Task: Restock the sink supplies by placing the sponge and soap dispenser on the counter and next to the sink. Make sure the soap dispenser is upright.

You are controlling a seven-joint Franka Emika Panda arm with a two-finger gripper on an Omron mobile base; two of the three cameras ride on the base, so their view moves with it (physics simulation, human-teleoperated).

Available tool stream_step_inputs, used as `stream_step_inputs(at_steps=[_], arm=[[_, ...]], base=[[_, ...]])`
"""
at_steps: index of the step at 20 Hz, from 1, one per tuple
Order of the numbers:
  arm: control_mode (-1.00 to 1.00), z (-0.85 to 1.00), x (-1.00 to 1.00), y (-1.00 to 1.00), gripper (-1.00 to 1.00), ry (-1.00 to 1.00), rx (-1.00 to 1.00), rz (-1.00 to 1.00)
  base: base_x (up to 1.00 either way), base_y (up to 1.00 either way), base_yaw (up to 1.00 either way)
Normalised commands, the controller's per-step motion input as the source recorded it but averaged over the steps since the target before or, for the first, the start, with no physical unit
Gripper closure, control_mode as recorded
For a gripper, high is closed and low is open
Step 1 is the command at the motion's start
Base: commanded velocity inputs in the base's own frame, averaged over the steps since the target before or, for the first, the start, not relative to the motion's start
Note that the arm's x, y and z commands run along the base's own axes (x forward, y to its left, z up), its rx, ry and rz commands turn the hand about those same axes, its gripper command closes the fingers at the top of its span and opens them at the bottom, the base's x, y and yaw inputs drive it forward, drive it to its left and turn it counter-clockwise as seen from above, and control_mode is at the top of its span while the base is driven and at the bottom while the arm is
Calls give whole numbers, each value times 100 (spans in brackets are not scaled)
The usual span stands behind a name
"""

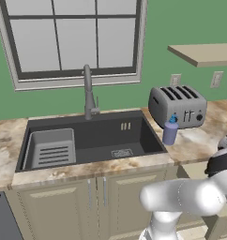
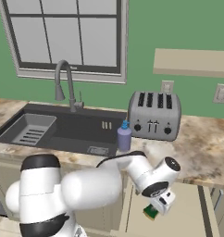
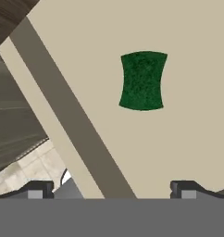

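Green-topped sponge [image 3: 142, 80] lies flat in an open drawer [image 3: 188, 139], so the gripper [image 3: 112, 189] hangs above it, jaws wide open and empty.

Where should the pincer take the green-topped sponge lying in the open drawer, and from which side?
Come straight down from above onto the flat green-topped yellow sponge. It lies flat, scouring face up, on the beige drawer floor, so only its edges offer hold. Probably pinch across its narrowed waist, the open pincer spanning that shorter width.
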Motion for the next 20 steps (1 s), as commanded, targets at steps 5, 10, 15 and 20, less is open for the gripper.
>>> stream_step_inputs(at_steps=[5,10,15,20], arm=[[-100,-43,0,0,-100,-19,0,-8],[-100,-29,8,0,-100,-7,-5,-8],[-100,-20,37,-1,-100,0,-12,-1],[-100,-17,27,-7,-100,4,-9,0]], base=[[0,0,0],[0,0,0],[0,0,0],[0,0,0]])
